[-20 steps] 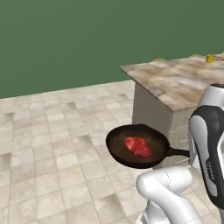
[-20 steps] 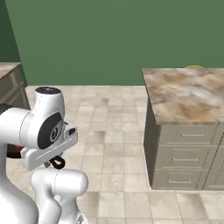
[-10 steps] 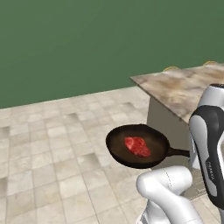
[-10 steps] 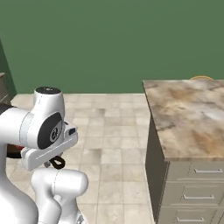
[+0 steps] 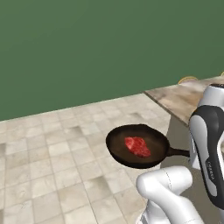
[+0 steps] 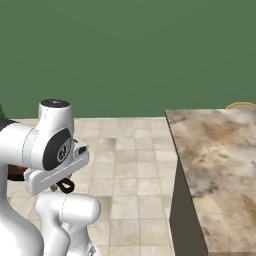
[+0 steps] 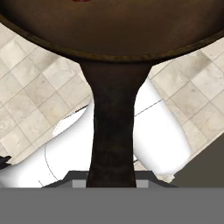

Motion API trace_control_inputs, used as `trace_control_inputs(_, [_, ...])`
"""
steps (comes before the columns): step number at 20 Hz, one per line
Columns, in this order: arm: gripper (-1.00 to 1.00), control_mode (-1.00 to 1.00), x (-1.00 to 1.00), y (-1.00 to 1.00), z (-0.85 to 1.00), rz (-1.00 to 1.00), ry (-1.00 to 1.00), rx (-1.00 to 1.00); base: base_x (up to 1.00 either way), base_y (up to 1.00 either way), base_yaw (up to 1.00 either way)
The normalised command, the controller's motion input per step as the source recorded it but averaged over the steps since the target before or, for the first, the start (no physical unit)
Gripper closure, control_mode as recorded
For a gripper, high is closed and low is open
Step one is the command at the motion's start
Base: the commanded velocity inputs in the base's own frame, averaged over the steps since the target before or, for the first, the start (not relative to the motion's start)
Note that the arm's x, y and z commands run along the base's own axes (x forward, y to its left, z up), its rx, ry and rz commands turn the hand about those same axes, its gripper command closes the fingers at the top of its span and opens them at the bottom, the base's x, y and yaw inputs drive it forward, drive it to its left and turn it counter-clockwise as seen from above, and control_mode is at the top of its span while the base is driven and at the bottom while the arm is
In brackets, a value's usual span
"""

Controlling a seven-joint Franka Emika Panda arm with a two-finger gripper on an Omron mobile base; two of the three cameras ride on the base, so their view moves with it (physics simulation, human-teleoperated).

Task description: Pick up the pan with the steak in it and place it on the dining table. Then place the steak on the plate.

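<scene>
My pincer [image 7: 111, 177] is pinched on the long black handle of the round dark frying pan [image 5: 138, 145], which hangs level over the pale tiled floor [image 5: 52, 166] with the small red raw steak [image 5: 137, 146] near its middle. Held so far out, any tilt or jolt could slide the meat over the shallow side. The long marbled beige stone bench [image 6: 220, 165] lies to my right, with its near corner and edge to clear and open floor before it.

No readable text, label or number appears anywhere. Faint dark marks run down the robot arm [image 5: 211, 170] at the right of the left base view, too small to read.
</scene>
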Motion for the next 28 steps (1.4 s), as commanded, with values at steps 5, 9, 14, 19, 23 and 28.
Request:
trace_control_inputs(5, [1.0,1.0,0.0,0.0,0.0,0.0,0.0,0.0,1.0,0.23,-0.06])
trace_control_inputs(9, [1.0,1.0,0.0,0.0,0.0,0.0,0.0,0.0,1.0,0.26,-0.06])
trace_control_inputs(14, [1.0,1.0,0.0,0.0,0.0,0.0,0.0,0.0,1.0,0.29,-0.07])
trace_control_inputs(19, [1.0,1.0,0.0,0.0,0.0,0.0,0.0,0.0,1.0,0.32,-0.07])
trace_control_inputs(23, [1.0,1.0,0.0,0.0,0.0,0.0,0.0,0.0,1.0,0.33,-0.08])
trace_control_inputs(28, [1.0,1.0,0.0,0.0,0.0,0.0,0.0,0.0,1.0,0.33,-0.08])
